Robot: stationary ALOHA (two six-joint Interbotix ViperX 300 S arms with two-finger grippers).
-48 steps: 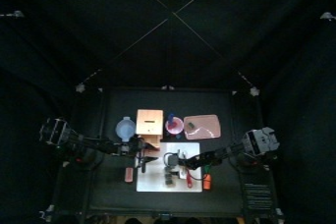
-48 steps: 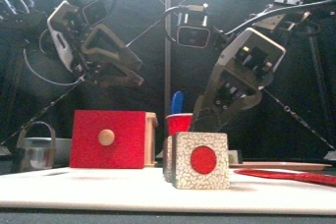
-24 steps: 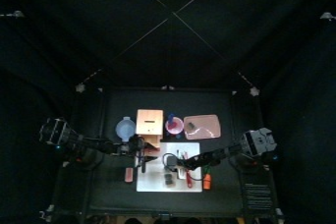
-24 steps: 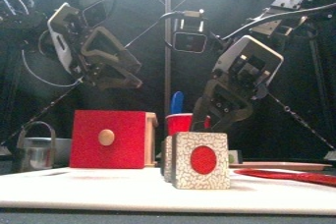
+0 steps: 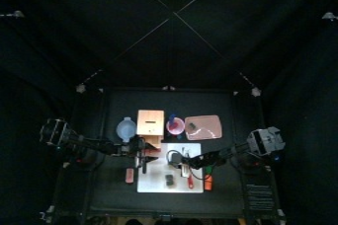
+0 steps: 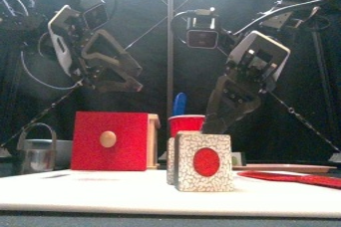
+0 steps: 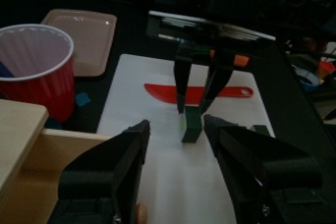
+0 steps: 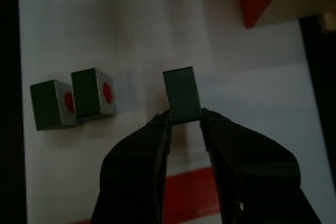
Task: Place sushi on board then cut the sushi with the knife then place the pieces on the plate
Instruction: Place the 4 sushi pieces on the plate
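Two sushi pieces (image 6: 202, 161) with red centres stand together on the white board (image 5: 160, 184); the right wrist view shows them too (image 8: 79, 101). My right gripper (image 8: 184, 120) is shut on a third dark green sushi piece (image 8: 182, 91), held upright low over the board. The left wrist view shows that piece (image 7: 192, 126) between the right gripper's fingers. The red knife (image 7: 197, 92) lies flat on the board behind it. My left gripper (image 7: 180, 154) hangs open over the board's left part, holding nothing. The pink plate (image 5: 204, 126) lies behind the board to the right.
Behind the board stand the wooden box with its red drawer front (image 6: 114, 141), the red cup (image 6: 188, 124) holding a blue knife (image 6: 180, 104), and the blue-grey bowl (image 5: 126, 128). A metal cutter (image 6: 40, 147) sits far left. A small orange toy (image 5: 209, 181) lies by the board's right edge.
My right gripper has risen a little and drawn back to the right with the sushi piece. The left arm has barely moved.
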